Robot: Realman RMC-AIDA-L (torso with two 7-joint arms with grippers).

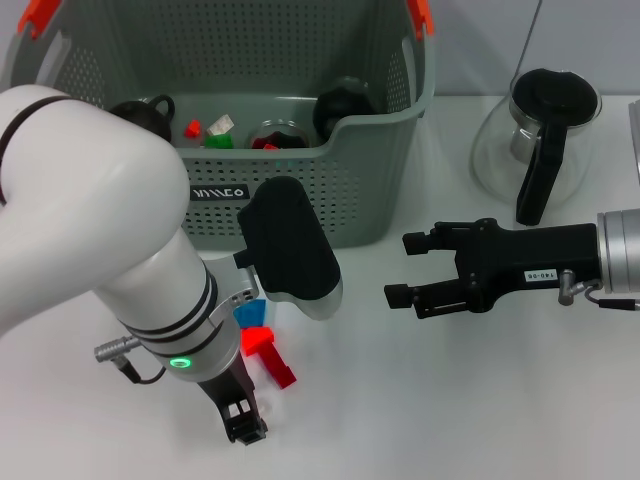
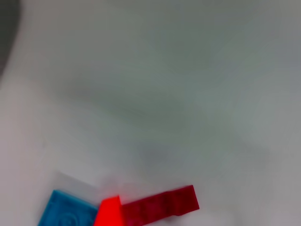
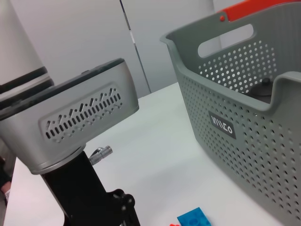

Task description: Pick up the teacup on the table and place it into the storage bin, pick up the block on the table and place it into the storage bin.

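1. Left gripper [image 1: 243,420] low over the table [image 1: 450,400], can't tell if its fingers are parted; right gripper [image 1: 405,268] spread wide, empty, hovering near the bin front.
2. Risk: red block [image 1: 267,352] touches a blue block [image 1: 250,312]; a descent could shove or grab both.
3. Red block sits just beside the left fingers, bin-side.
4. Storage bin [image 1: 330,190] beyond; no teacup seen on the table.

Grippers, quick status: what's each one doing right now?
Left gripper: low over the table by the red block, fingers unclear.
Right gripper: open, empty, beside the storage bin.
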